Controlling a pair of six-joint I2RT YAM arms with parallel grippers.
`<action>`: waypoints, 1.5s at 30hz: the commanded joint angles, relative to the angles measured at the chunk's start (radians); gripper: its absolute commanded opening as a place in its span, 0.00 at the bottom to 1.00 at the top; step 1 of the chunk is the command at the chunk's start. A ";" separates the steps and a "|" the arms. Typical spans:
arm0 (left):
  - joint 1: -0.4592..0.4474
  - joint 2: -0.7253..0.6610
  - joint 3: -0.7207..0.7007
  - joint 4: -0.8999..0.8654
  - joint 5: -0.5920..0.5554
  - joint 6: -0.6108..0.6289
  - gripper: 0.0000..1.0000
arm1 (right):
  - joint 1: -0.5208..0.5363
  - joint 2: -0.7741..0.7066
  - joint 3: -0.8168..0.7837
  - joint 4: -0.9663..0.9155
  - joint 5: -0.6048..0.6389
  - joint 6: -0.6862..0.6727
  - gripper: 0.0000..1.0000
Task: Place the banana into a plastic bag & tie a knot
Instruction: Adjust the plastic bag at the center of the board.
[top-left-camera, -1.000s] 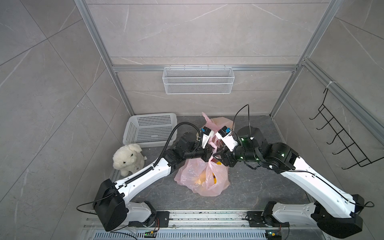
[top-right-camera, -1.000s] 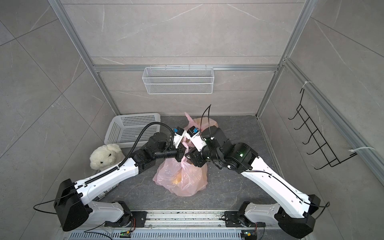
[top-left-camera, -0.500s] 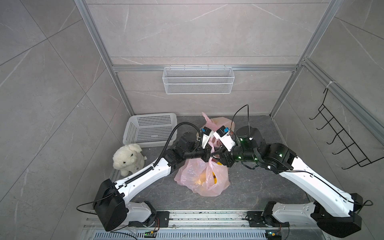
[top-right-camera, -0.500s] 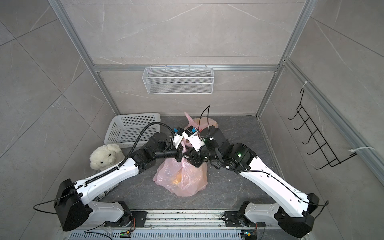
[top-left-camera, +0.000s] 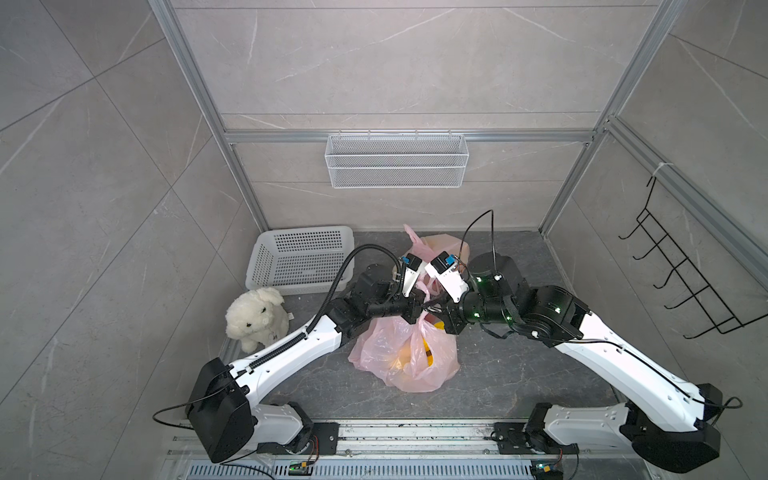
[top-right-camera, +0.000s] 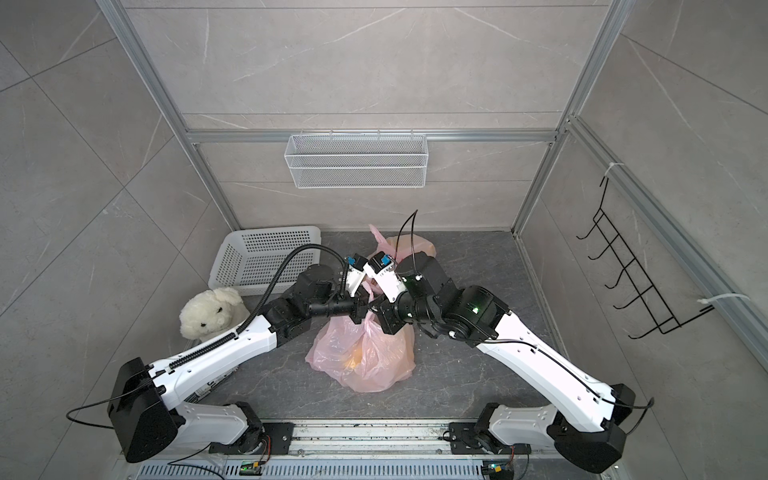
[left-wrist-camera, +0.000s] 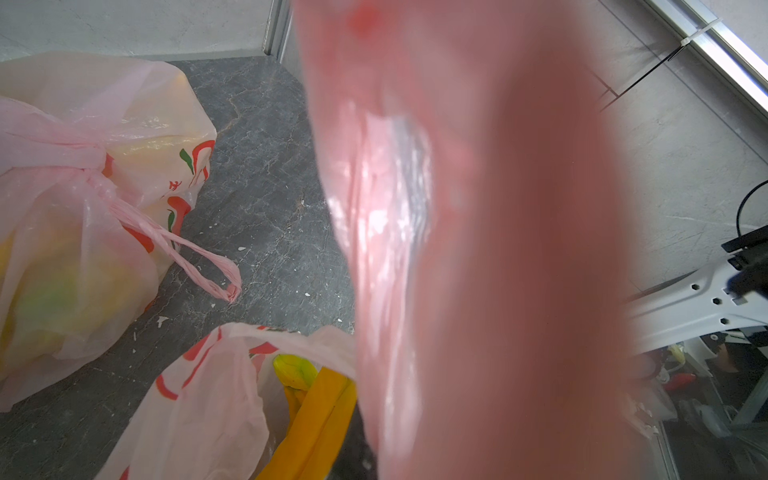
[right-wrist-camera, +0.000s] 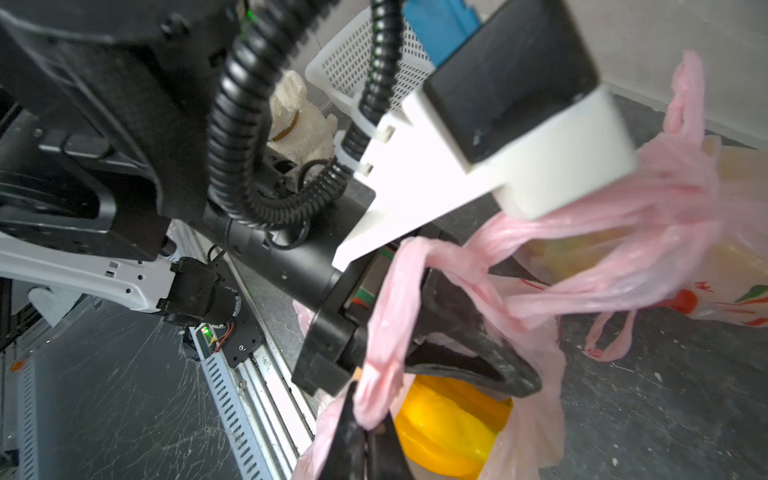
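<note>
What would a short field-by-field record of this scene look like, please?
bag: translucent pink plastic bag, open at top
contents: yellow banana inside it
left gripper: shut, pink bag handle draped across it
right gripper: shut on that handle
knot: none seen yet
background: knotted pink bag, white plush toy, white perforated plastic basket

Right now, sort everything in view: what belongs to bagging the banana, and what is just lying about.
Job: pink plastic bag, banana inside it, left gripper, right gripper, both at the bag's handles.
Lying about: knotted bag behind, white basket, plush toy, wire wall basket, black hook rack.
</note>
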 joint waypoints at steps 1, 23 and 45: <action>-0.004 -0.010 0.028 0.008 0.016 0.028 0.00 | 0.002 -0.030 0.036 -0.023 0.110 -0.021 0.00; 0.002 -0.065 0.007 0.060 0.184 0.014 0.02 | 0.037 0.030 0.025 -0.053 0.456 -0.194 0.00; 0.020 -0.053 -0.006 0.057 0.165 -0.020 0.16 | 0.089 0.000 -0.054 -0.035 0.517 -0.229 0.00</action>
